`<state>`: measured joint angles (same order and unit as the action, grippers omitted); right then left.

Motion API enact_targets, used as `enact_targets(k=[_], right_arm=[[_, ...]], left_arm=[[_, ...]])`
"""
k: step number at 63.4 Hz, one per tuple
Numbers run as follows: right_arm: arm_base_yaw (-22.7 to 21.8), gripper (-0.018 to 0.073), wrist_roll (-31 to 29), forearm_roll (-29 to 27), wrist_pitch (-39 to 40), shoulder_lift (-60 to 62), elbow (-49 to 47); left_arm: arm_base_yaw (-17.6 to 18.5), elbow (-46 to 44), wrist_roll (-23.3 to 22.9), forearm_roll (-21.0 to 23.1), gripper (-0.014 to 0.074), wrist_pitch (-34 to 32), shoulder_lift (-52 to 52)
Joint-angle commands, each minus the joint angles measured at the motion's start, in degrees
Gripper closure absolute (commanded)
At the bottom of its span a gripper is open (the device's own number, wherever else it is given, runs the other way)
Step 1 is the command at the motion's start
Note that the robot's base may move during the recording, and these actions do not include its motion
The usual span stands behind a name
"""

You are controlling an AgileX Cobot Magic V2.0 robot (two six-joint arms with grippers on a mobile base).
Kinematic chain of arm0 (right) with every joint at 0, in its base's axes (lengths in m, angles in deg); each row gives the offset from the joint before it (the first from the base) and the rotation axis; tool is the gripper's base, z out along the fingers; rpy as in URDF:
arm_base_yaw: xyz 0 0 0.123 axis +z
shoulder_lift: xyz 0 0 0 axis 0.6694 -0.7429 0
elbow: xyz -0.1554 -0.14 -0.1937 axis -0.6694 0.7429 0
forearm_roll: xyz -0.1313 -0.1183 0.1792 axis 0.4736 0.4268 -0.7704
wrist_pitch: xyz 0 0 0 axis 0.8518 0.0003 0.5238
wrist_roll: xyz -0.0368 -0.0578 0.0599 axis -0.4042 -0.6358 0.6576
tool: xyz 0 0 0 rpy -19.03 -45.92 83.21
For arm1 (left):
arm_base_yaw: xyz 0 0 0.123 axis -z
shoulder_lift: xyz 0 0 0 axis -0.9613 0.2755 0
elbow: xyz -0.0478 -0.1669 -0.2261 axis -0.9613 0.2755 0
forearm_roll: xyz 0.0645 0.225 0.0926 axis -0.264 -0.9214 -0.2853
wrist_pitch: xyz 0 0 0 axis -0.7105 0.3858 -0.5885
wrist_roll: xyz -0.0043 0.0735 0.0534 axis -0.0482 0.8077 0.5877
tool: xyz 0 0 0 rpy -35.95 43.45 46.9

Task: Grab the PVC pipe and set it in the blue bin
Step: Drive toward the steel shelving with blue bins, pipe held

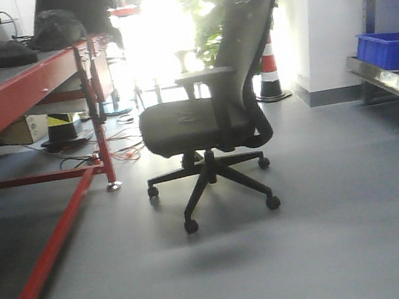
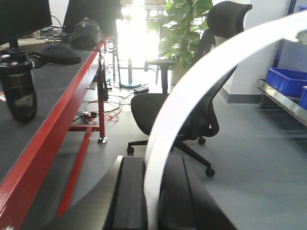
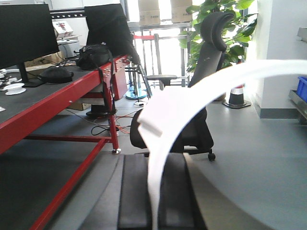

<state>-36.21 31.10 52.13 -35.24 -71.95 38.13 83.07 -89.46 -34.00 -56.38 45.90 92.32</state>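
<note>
Low in each wrist view, with left gripper (image 2: 152, 165) and right gripper (image 3: 154, 163) pinching thin white curved plastic PVC pipe (image 2: 201, 81), carry steadily toward blue plastic bin (image 2: 283, 80) at right.

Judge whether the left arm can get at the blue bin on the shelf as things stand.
Probably not yet: the blue bin sits well across the open floor from the left gripper, which grips the PVC pipe. Nothing blocks the way; the robot likely must roll closer.
</note>
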Motion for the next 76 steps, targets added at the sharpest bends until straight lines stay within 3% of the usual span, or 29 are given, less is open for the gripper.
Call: enact_targets(k=[1, 76], right_arm=[[0.1, 0.0721, -0.2, 0.5, 1.3, 0.3, -0.4], [0.1, 0.0721, -0.2, 0.5, 1.3, 0.3, -0.4]], left_arm=[[-0.1, 0.0, -0.4, -0.1, 0.0707, -1.7, -0.2], [-0.1, 0.0, -0.4, -0.1, 0.0707, -1.7, -0.2]])
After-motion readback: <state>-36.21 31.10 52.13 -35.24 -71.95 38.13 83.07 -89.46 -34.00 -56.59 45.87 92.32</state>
